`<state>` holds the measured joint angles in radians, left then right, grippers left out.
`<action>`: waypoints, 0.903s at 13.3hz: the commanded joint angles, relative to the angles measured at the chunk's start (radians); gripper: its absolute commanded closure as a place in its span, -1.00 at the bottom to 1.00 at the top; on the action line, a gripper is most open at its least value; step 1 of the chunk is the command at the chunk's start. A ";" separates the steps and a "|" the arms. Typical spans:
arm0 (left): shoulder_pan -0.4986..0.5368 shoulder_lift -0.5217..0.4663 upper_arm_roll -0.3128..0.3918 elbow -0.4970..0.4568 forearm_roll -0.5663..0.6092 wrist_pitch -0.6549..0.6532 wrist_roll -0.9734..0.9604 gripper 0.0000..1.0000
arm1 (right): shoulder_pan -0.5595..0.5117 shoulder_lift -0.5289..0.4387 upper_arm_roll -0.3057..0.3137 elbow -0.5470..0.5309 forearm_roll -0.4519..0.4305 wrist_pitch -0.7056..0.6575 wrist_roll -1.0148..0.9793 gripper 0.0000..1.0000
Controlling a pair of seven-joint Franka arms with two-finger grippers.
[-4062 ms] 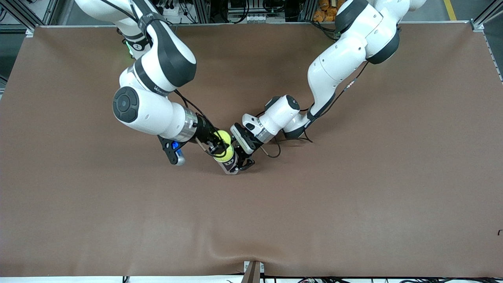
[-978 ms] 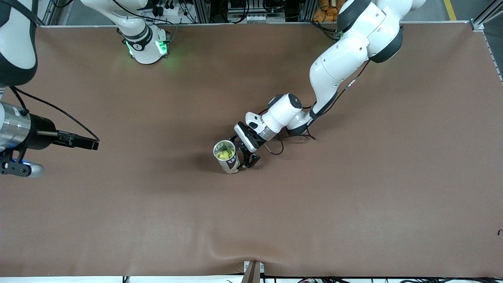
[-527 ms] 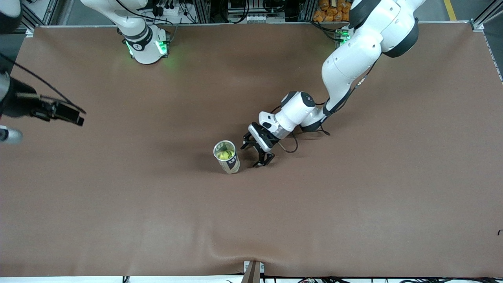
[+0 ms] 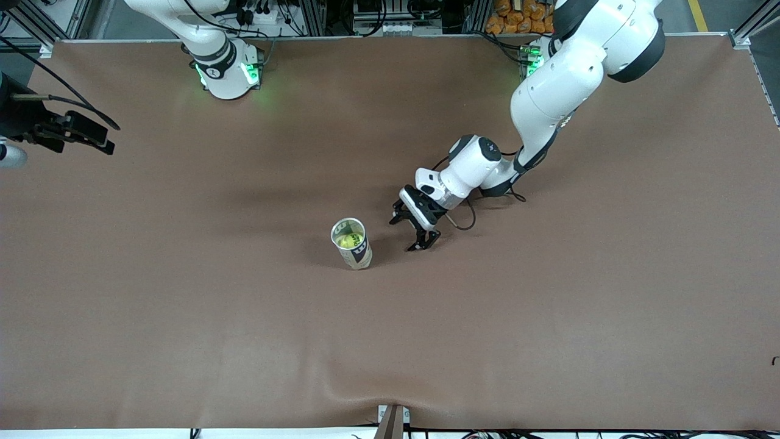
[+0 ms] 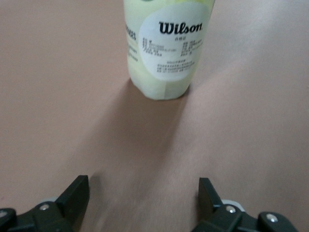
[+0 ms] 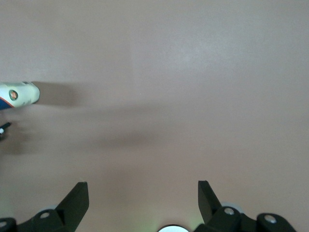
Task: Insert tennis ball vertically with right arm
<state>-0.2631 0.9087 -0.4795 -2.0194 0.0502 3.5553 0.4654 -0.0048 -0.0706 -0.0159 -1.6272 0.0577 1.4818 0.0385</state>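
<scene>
Left claw (image 4: 415, 231) open beside upright, ball-filled can (image 4: 353, 244).

can (image 4: 353, 246): clear glossy plastic, paper label | table (image 4: 548, 317): matt brown cloth

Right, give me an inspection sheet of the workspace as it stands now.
Surface: brown mat over the table, a wrinkle at the edge nearest the front camera.
Job's things: can upright at mid-table, open top, tennis ball inside.
Clutter: nothing seen.
End effectors: left end effector open, low beside the can toward the left arm's end, not touching it; right end effector open, empty, over the mat's edge at the right arm's end.
Cables: black cable looping at the left wrist; more along the right arm.
Surroundings: aluminium frames and wiring past the robots' bases.
</scene>
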 commanded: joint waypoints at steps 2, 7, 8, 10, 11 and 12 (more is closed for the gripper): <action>0.065 -0.089 0.001 -0.099 -0.016 -0.071 -0.017 -1.00 | 0.026 -0.048 -0.013 -0.036 -0.027 0.021 -0.040 -1.00; 0.157 -0.227 0.001 -0.099 -0.016 -0.340 -0.017 -1.00 | 0.052 0.011 -0.012 0.079 -0.139 -0.063 -0.062 -1.00; 0.177 -0.267 0.001 -0.096 -0.016 -0.416 -0.017 -1.00 | 0.052 0.011 -0.013 0.081 -0.137 -0.063 -0.058 -1.00; 0.203 -0.353 0.001 -0.087 -0.016 -0.585 -0.037 -1.00 | 0.051 0.012 -0.013 0.079 -0.121 -0.055 -0.057 -1.00; 0.217 -0.384 0.001 -0.075 -0.016 -0.652 -0.053 -1.00 | 0.037 0.012 -0.013 0.079 -0.096 -0.054 -0.058 -1.00; 0.228 -0.411 0.001 -0.059 -0.016 -0.726 -0.066 -1.00 | 0.025 0.012 -0.013 0.078 -0.075 -0.057 -0.060 -1.00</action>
<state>-0.0473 0.5893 -0.4786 -2.0667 0.0501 2.9508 0.4353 0.0420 -0.0740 -0.0275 -1.5788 -0.0509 1.4417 -0.0081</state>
